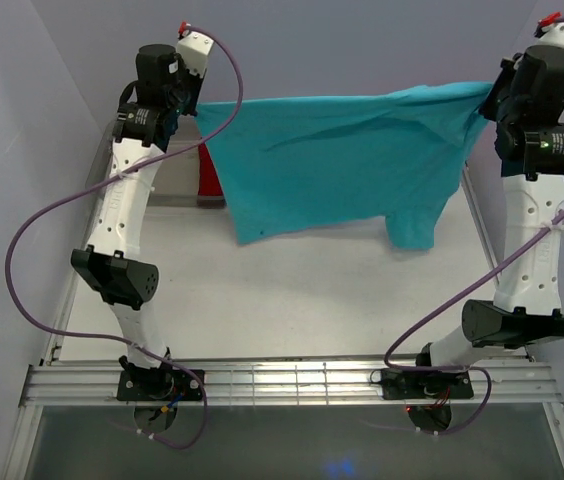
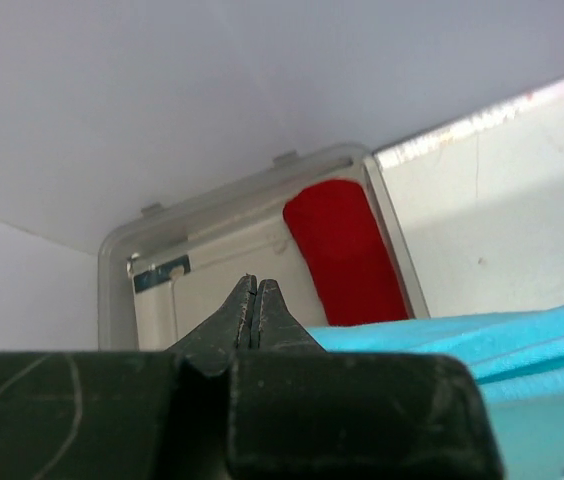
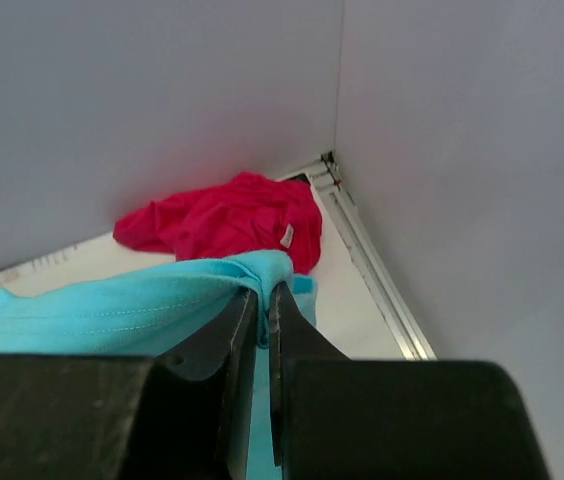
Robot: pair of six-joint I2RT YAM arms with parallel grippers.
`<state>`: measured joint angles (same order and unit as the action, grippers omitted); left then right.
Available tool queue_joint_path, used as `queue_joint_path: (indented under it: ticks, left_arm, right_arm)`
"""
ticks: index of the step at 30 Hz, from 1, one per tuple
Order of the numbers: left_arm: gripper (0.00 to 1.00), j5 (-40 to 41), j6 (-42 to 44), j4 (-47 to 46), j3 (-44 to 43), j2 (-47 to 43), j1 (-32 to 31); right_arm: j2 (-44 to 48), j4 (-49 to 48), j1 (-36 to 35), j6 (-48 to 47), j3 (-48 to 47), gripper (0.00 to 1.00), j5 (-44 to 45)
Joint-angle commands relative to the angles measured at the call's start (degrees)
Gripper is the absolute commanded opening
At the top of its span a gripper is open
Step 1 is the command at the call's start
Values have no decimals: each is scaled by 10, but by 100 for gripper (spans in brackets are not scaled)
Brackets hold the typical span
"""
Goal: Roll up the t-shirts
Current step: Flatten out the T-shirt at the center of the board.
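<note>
turquoise t-shirt (image 1: 342,160) hangs stretched in air | left gripper (image 2: 255,285) clenched on one edge, right gripper (image 3: 264,295) pinching the other | likely spreading it flat before rolling

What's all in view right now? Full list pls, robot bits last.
turquoise shirt: 1, turquoise, held up over the table, stretched between both pincers
red shirt: 1, red, looks rolled, lying in the bin
pink shirt: 1, magenta-pink, crumpled in the far right corner
bin: 1, clear grey, far left of the table
table: 1, white, under everything
left arm and right arm: 2, white and black, bases at near edge
left pincer: 1, black, shut on the turquoise shirt
right pincer: 1, black, shut on the turquoise shirt
</note>
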<state>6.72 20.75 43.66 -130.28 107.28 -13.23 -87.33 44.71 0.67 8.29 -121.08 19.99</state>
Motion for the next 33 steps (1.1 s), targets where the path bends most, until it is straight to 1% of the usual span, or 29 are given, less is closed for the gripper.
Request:
queue_joint_path:
  ticks: [1, 3, 4, 5, 6, 7, 8, 9, 10, 11, 12, 13, 14, 15, 16, 17, 18, 19, 20, 21, 22, 23, 26, 31, 32, 33]
  left_arm:
    - [0, -5, -39, -27, -58, -18, 5]
    - [0, -14, -50, -46, -26, -42, 5]
    - [0, -27, -55, -50, -5, -53, 5]
    - [0, -65, -56, -55, 53, -68, 5]
    - [0, -99, -60, -60, 93, -85, 5]
    - [0, -124, -62, -67, 136, -124, 4]
    - [0, -163, -61, -87, 182, -143, 4]
    - [0, -180, -58, -95, 273, -161, 4]
    - [0, -194, -49, -104, 314, -194, 4]
    - [0, -220, -42, -112, 354, -204, 4]
    - [0, -231, -34, -112, 428, -213, 4]
    - [0, -240, -26, -112, 464, -220, 4]
    - [0, -246, -7, -112, 499, -228, 4]
    - [0, -250, 0, -113, 563, -229, 4]
    - [0, -248, 6, -114, 592, -227, 4]
    - [0, -247, 21, -119, 620, -222, 4]
    - [0, -241, 25, -125, 646, -219, 4]
    - [0, -235, 30, -133, 694, -216, 4]
    - [0, -230, 36, -157, 716, -215, 4]
    - [0, -223, 40, -171, 737, -216, 4]
    - [0, -211, 43, -185, 757, -219, 4]
    - [0, -210, 46, -199, 784, -220, 4]
    - [0, -211, 52, -195, 805, -233, 4]
    - [0, -230, 49, -175, 812, -278, 4]
    - [0, -233, 49, -167, 811, -290, 4]
    - [0, -233, 48, -162, 808, -293, 4]
  right_arm:
    - [24, -45, 24, -13, -86, 8, 13]
    - [43, -51, 28, -16, -63, 8, 20]
    - [77, -57, 28, -17, -38, 8, 19]
    - [97, -73, 28, -16, 38, 8, 17]
    - [122, -83, 28, -13, 89, 8, 15]
    - [176, -93, 28, -1, 143, 8, 12]
    - [203, -112, 28, 7, 261, 8, 14]
    - [234, -121, 28, 28, 323, 8, 17]
    - [292, -131, 28, 43, 386, 8, 25]
    - [318, -145, 28, 60, 446, 8, 27]
    - [345, -151, 28, 87, 558, 9, 22]
    - [389, -154, 28, 104, 608, 9, -3]
    - [406, -155, 28, 121, 654, 9, -15]
    - [420, -159, 28, 154, 741, 9, -32]
    - [440, -166, 28, 167, 781, 10, -77]
    - [443, -173, 28, 181, 818, 11, -101]
    - [442, -191, 28, 200, 851, 16, -131]
    - [430, -196, 28, 209, 899, 20, -177]
    - [419, -197, 28, 216, 914, 24, -193]
    - [408, -195, 28, 230, 926, 33, -215]
    - [389, -186, 28, 233, 938, 37, -233]
    - [383, -176, 28, 239, 939, 38, -233]
    - [390, -144, 28, 247, 937, 39, -225]
    - [449, -105, 28, 235, 912, 38, -203]
    - [449, -83, 28, 234, 905, 40, -203]
    - [449, -70, 28, 234, 888, 46, -184]
